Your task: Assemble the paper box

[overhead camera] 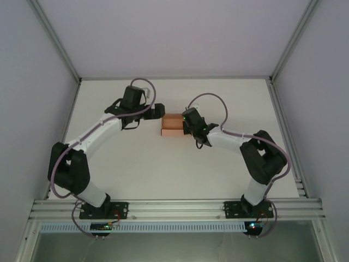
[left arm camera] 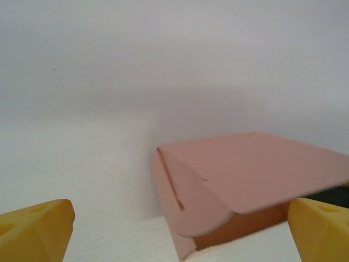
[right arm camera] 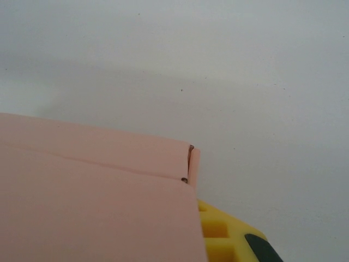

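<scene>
Your salmon-pink low card box (overhead camera: 172, 125) sat folded into box form on the white surface (overhead camera: 163, 174), between the two claws. The left claw (overhead camera: 157, 111) stood wide open just beside the box's far-left corner, its yellow fingertips (left arm camera: 35, 232) far apart. The right claw (overhead camera: 188, 125) was closed at the box's right end; whether it pinched any card, you could not tell.

Left arm (overhead camera: 98, 131) and right arm (overhead camera: 229, 139): white link tubes, black joint housings — mauve cables (overhead camera: 210, 98) looping alongside. Black base plates (overhead camera: 103, 210) bolted to aluminium rail (overhead camera: 174, 206). Left end effector (left arm camera: 180, 232) — fingers (left arm camera: 35, 229) yellow, blocky.
</scene>
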### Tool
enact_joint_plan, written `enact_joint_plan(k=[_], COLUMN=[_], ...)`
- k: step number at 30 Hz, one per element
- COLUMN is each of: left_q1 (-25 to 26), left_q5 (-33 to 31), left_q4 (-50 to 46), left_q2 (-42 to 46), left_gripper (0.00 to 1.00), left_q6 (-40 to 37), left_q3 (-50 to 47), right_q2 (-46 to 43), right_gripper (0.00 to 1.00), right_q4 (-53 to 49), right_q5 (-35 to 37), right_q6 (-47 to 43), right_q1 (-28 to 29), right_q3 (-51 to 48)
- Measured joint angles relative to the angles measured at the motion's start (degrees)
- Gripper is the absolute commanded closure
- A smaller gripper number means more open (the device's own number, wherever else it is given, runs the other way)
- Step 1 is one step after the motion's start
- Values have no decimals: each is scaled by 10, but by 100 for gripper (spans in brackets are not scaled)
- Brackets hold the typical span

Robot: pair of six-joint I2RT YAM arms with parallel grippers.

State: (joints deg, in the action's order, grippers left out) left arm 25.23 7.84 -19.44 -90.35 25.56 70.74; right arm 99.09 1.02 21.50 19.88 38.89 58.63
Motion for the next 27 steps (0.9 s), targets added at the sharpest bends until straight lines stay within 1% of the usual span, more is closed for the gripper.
enact_joint_plan(k=[2,5,10,14,18,20,24,26,27], left_q1=[-16,-23,-25,-28,-31,-33,-35,-36,-38], left_q5=[33,78,133,173,203,209,215,217,218], left_q4=[1,4,11,31,60,71,87,95,101], left_q2=[-40,-99,-161,-182,-185,-186,-189,-196,-200], left_gripper=[0,1,14,27,29,30,33,37,40], left_q6=[7,16,31,43,51,54,60,61,63], left_q3=[23,49,53,36,1,-8,-16,-16,-17], right_q2=[0,0,0,0,-1,-5,-47,-79,-101], right_gripper=[93,90,86,81,75,68,48,40,32], right_q4=[2,11,17,9,2,-2,-20,-28,-30], right_q5=[3,6,4,4,4,3,-4,-10,-14], right_q6=[0,-1,-11,-17,-25,-28,-35,-35,-37], right_q1=[3,7,21,32,40,43,48,49,49], right_q3=[-2,-9,-27,-35,-42,-50,-76,-92,-103])
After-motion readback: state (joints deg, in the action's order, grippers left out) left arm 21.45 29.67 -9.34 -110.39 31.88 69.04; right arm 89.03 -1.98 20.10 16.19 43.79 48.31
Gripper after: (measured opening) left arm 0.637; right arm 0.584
